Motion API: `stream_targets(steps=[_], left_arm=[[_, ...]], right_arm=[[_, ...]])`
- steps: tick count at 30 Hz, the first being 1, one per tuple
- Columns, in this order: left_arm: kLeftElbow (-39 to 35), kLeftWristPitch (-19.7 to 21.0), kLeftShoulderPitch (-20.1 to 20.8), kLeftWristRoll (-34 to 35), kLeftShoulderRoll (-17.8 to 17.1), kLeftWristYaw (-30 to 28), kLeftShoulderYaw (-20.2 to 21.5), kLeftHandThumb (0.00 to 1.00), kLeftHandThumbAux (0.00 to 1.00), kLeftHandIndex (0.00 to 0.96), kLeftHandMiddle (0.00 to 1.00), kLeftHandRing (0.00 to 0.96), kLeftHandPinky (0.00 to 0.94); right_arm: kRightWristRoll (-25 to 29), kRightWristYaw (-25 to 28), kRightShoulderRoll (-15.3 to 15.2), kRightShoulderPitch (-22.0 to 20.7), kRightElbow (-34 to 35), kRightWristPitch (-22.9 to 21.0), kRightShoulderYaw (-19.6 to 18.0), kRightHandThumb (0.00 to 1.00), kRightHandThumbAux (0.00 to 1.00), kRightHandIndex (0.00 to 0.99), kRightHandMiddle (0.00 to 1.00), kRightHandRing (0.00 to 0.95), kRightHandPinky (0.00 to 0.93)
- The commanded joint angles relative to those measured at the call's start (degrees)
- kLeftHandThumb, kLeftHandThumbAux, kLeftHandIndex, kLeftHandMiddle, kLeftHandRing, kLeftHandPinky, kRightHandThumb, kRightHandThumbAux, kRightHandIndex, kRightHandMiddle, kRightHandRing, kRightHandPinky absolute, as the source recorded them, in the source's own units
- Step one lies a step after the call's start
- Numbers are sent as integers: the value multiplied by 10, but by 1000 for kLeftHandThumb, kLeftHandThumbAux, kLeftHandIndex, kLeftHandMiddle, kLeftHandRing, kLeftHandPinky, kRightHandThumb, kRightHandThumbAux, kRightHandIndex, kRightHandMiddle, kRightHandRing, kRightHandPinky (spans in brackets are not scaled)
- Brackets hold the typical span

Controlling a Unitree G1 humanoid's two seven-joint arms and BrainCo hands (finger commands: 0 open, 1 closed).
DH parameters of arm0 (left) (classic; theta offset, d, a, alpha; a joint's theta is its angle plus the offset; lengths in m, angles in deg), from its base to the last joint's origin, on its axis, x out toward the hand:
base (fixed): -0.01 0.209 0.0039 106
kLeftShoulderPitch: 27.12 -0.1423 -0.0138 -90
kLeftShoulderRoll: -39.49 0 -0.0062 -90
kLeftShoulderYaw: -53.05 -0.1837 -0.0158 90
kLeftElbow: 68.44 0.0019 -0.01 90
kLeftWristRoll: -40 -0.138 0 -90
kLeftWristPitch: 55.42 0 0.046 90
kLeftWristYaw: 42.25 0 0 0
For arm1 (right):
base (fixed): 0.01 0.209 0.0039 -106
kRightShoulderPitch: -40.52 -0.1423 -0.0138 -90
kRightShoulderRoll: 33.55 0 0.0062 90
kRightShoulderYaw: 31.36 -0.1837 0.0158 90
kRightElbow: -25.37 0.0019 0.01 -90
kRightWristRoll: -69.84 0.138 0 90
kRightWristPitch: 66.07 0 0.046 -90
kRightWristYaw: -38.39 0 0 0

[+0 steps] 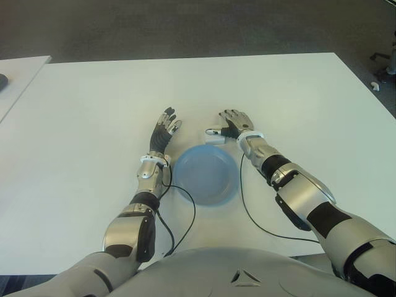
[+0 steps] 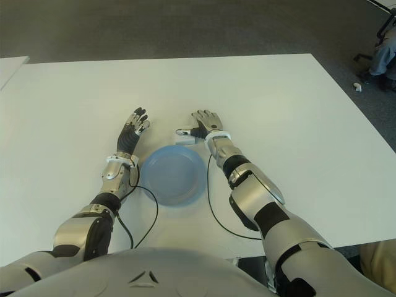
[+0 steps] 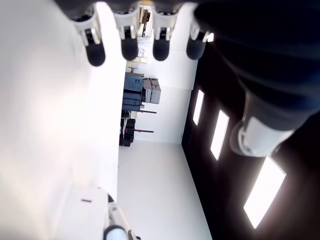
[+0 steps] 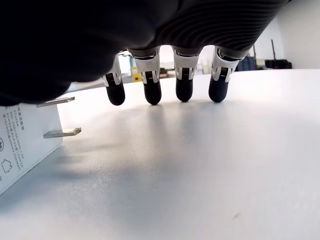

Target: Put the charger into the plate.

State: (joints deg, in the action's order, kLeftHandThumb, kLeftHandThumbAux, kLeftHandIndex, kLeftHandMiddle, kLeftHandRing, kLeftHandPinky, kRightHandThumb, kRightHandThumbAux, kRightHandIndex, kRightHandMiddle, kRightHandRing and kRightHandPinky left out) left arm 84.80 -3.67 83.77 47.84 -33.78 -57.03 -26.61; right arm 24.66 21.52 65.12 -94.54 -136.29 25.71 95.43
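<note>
The white charger (image 1: pixel 212 137) lies on the white table (image 1: pixel 93 124) just behind the far rim of the blue plate (image 1: pixel 204 176). In the right wrist view the charger (image 4: pixel 25 145) shows its two metal prongs pointing out. My right hand (image 1: pixel 235 122) hovers palm down beside it, thumb reaching over the charger, fingers (image 4: pixel 152 92) spread above the tabletop and holding nothing. My left hand (image 1: pixel 166 127) is left of the plate, fingers (image 3: pixel 127 47) stretched out and holding nothing. Nothing lies in the plate.
Black cables (image 1: pixel 247 210) trail from both wrists across the table near the plate. A second table (image 1: pixel 18 71) stands at the far left with a dark object (image 1: pixel 3 79) on it. A chair with a seated person (image 2: pixel 385 46) is on the floor at far right.
</note>
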Motion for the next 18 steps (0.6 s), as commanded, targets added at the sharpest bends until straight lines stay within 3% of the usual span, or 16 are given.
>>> stream_targets(steps=[1, 18], left_arm=[[58, 55, -91, -10, 27, 19, -5, 136, 629, 0, 9, 53, 126], [58, 59, -90, -3, 24, 17, 0, 140, 635, 0, 0, 51, 143]], right_arm=[[-7, 21, 2, 38, -12, 6, 16, 371, 97, 0, 0, 0, 0], [-8, 11, -32, 71, -12, 40, 27, 310, 99, 0, 0, 0, 0]])
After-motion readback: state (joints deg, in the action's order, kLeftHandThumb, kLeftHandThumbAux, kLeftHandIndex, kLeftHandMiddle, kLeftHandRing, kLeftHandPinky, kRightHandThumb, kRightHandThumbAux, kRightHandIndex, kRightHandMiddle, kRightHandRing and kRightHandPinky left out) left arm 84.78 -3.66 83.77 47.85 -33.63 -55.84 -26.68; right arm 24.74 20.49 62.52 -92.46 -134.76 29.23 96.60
